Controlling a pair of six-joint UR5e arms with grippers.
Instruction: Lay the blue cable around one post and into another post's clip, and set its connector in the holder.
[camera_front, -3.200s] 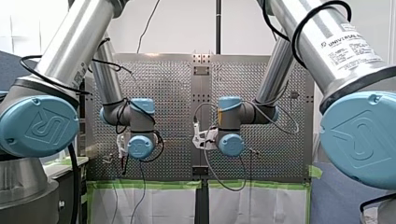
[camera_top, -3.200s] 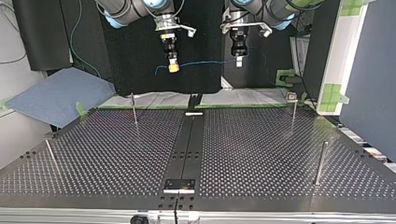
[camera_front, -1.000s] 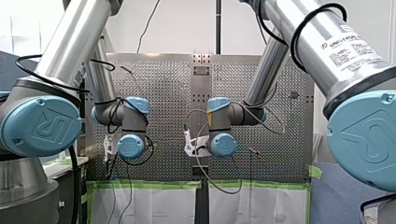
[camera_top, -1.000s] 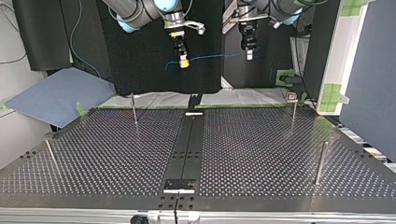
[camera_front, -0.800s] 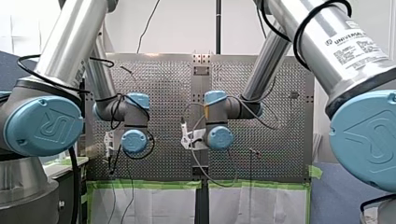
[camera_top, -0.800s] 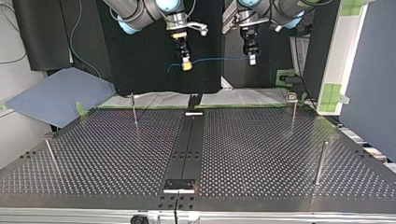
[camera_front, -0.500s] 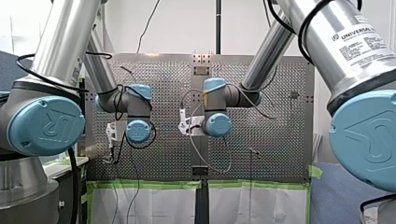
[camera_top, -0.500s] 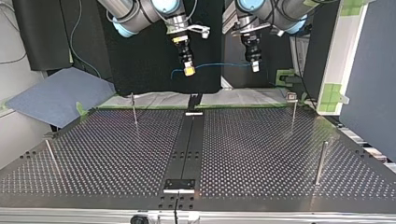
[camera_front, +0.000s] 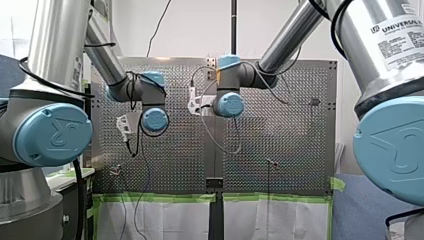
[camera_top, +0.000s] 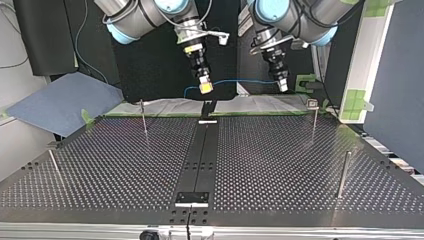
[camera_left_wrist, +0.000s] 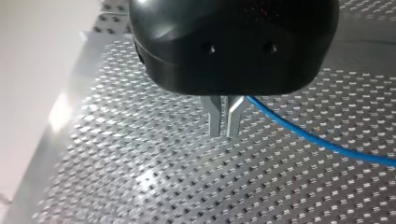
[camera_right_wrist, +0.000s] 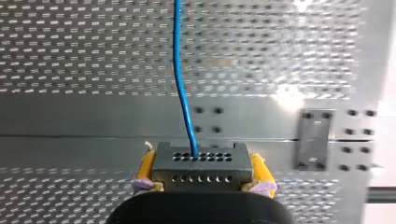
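Clamping the grey connector (camera_right_wrist: 203, 167) tight between the yellow pads (camera_right_wrist: 145, 166) of my right gripper (camera_top: 205, 88), up in the air over the table (camera_top: 125, 165), at the top view's left. Stretching the blue cable (camera_top: 240, 81) sideways from there, clear of the table. Pinching it further along in my left gripper (camera_top: 283, 86), metal fingers (camera_left_wrist: 215, 116) almost touching around it. Spotting, further right, a post (camera_top: 313, 120) with a clip on top, standing apart from the cable. Reading "UNIVERS" on my right arm (camera_front: 395, 45) in the front view.
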